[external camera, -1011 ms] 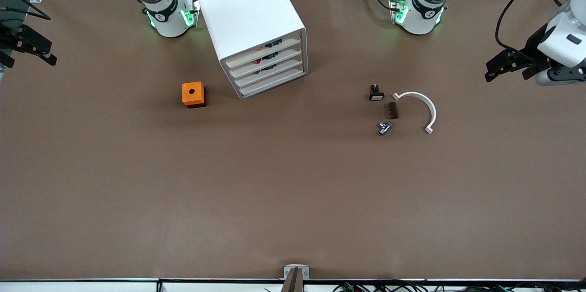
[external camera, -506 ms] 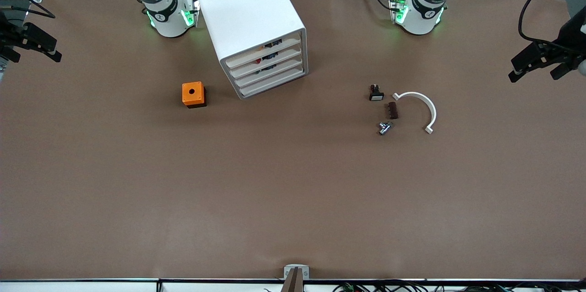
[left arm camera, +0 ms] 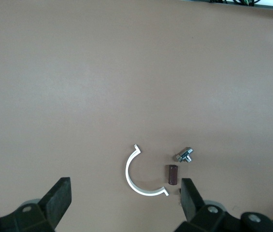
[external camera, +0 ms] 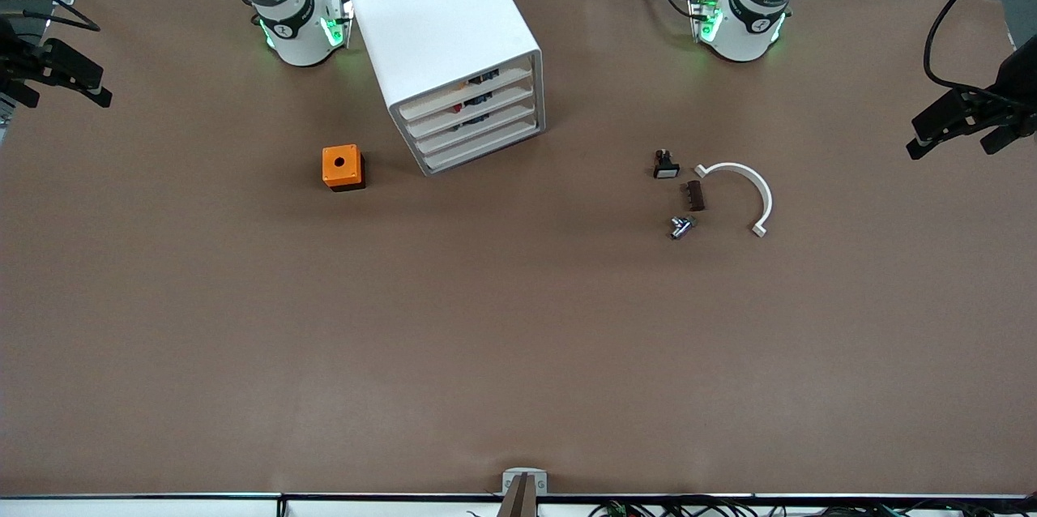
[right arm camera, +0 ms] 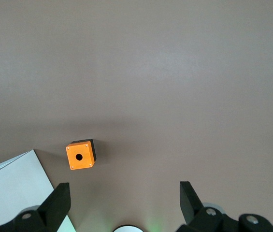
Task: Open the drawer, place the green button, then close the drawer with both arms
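The white cabinet (external camera: 437, 14) stands near the arms' bases, with all four drawers shut. The drawer (external camera: 478, 131), third from the top, has a plain front. The green button is not in view. My left gripper (external camera: 949, 146) hangs open and empty over the left arm's end of the table; in the left wrist view (left arm camera: 124, 203) its fingers stand wide apart. My right gripper (external camera: 104, 89) hangs open and empty over the right arm's end; it also shows in the right wrist view (right arm camera: 123, 203). A corner of the cabinet (right arm camera: 10, 193) shows there too.
An orange cube with a hole (external camera: 343, 167) (right arm camera: 80, 155) sits beside the cabinet. Toward the left arm's end lie a black button with a white square cap (external camera: 666, 166), a brown block (external camera: 695, 195) (left arm camera: 173, 174), a metal part (external camera: 681, 226) (left arm camera: 184, 155) and a white arc (external camera: 741, 185) (left arm camera: 136, 174).
My left gripper has drawn back toward the left arm's end of the table. My right gripper has shifted slightly. Nothing on the table has moved.
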`<act>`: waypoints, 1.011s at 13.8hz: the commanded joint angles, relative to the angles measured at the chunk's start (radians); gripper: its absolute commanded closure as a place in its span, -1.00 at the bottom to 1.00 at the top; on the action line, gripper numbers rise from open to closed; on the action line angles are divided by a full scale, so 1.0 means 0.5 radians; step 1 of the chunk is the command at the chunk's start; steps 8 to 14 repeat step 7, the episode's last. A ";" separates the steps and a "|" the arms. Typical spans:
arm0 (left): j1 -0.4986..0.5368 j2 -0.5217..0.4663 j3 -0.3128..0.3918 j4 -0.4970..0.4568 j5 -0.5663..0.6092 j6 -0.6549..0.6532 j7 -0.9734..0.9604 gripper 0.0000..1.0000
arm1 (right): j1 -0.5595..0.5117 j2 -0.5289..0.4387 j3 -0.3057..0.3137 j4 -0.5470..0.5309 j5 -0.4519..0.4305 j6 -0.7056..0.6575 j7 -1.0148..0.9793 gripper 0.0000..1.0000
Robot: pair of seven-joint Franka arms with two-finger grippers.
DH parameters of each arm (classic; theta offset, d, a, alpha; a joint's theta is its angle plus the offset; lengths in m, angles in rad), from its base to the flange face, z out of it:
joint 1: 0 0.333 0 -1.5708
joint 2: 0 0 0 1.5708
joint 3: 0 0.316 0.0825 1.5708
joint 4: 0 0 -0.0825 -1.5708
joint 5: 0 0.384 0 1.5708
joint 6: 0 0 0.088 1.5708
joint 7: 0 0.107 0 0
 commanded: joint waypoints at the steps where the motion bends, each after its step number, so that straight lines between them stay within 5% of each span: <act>1: 0.003 0.011 0.000 0.049 -0.003 -0.048 0.011 -1.00 | 0.004 -0.069 0.000 -0.073 0.025 0.033 0.037 -1.00; 14: 0.003 0.014 -0.003 0.049 -0.006 -0.048 0.021 -1.00 | -0.002 -0.069 -0.006 -0.073 0.056 0.042 0.037 -1.00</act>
